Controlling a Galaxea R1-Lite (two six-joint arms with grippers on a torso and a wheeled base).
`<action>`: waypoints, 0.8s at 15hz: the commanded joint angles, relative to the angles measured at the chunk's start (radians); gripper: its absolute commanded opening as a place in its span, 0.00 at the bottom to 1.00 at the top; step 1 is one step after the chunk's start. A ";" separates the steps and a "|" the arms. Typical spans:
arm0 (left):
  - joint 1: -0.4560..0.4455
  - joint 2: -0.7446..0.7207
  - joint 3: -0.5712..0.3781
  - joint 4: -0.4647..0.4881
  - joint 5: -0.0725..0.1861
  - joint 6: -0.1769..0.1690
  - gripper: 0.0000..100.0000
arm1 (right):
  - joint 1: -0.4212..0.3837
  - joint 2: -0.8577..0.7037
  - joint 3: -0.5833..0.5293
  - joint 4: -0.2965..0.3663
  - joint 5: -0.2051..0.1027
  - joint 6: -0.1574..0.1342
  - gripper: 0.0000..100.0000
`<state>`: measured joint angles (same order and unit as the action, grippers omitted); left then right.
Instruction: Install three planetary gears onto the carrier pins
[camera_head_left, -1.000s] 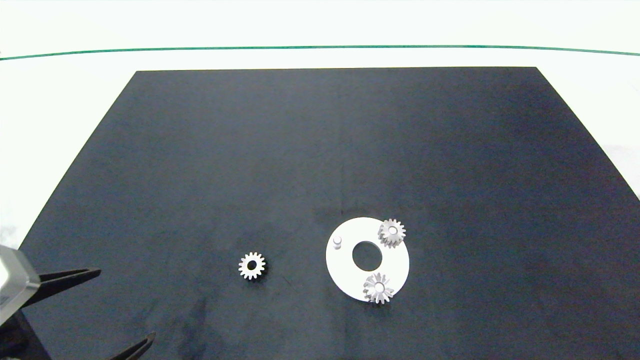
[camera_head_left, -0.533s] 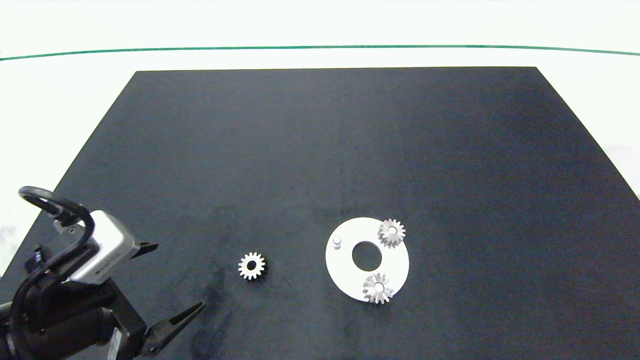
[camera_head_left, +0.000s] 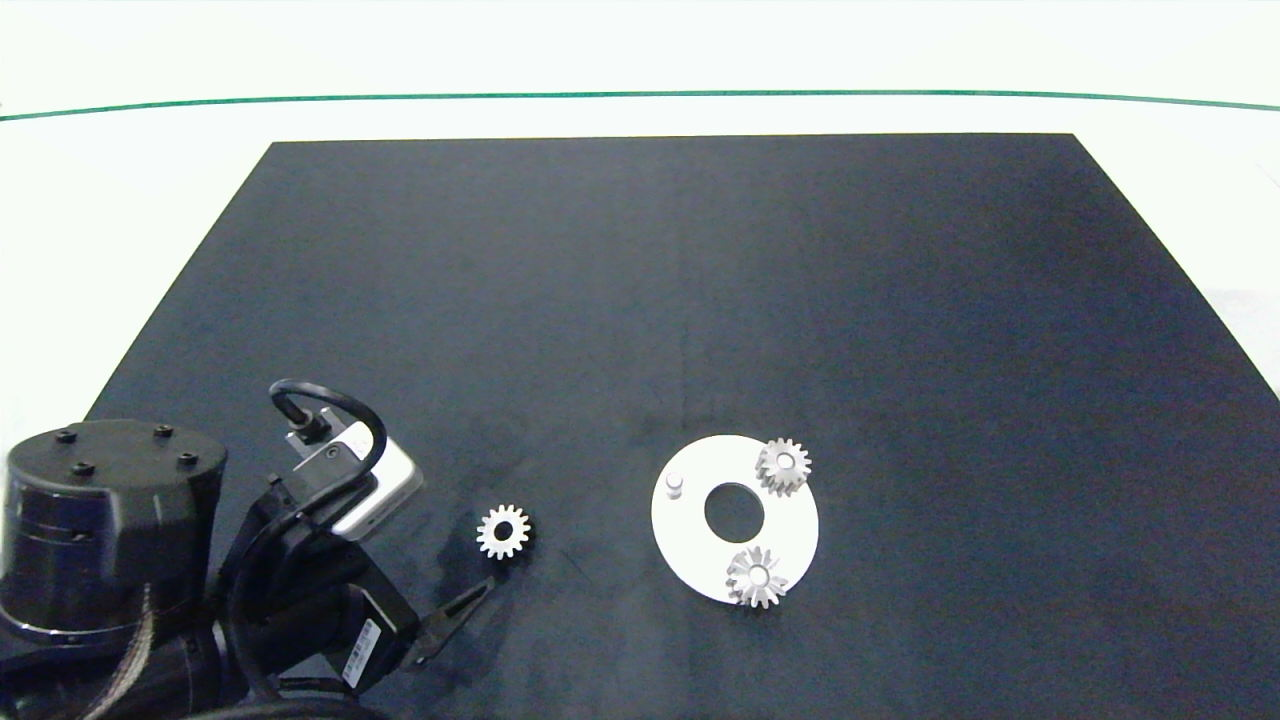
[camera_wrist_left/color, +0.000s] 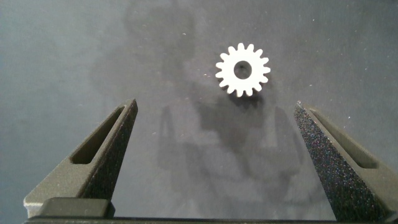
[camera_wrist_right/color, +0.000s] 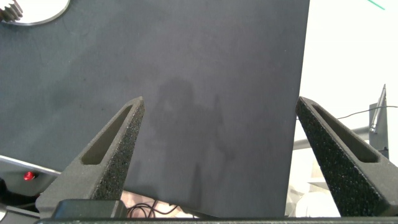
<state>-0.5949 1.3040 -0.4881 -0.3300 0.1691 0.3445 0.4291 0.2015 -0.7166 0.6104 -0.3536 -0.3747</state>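
Note:
A white disc (camera_head_left: 690, 548) lies on the black mat, right of centre near the front. Two planetary gears (camera_head_left: 783, 465) (camera_head_left: 757, 576) sit on two of its carrier pins; the third pin (camera_head_left: 675, 484) stands bare. The other gear (camera_head_left: 503, 532) (camera_wrist_left/color: 243, 69) lies flat on the mat left of the disc. My left gripper (camera_wrist_left/color: 214, 104) is open just short of this loose gear and touches nothing; one of its fingers (camera_head_left: 455, 612) shows in the head view. My right gripper (camera_wrist_right/color: 219, 100) hangs open and empty over the mat, outside the head view.
The black mat (camera_head_left: 640, 300) covers most of a white table, with a green line (camera_head_left: 640, 95) along the far side. My left arm's bulk (camera_head_left: 110, 530) fills the front left corner. The disc's edge (camera_wrist_right/color: 43, 15) shows in the right wrist view.
My left arm has swung in from the left edge toward the loose gear, its open fingers now close beside it. The gears and disc have not moved.

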 joint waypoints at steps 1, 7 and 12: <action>-0.033 0.063 -0.035 -0.001 0.000 -0.027 1.00 | 0.003 0.007 0.005 0.003 -0.002 -0.001 1.00; -0.106 0.170 -0.099 0.003 0.001 -0.093 1.00 | 0.010 -0.001 0.012 0.003 -0.002 -0.001 1.00; -0.100 0.201 -0.121 0.000 0.001 -0.088 1.00 | 0.010 -0.010 0.023 0.003 -0.001 -0.001 1.00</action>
<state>-0.6970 1.4957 -0.6032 -0.3289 0.1691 0.2549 0.4383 0.1919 -0.6979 0.6100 -0.3526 -0.3732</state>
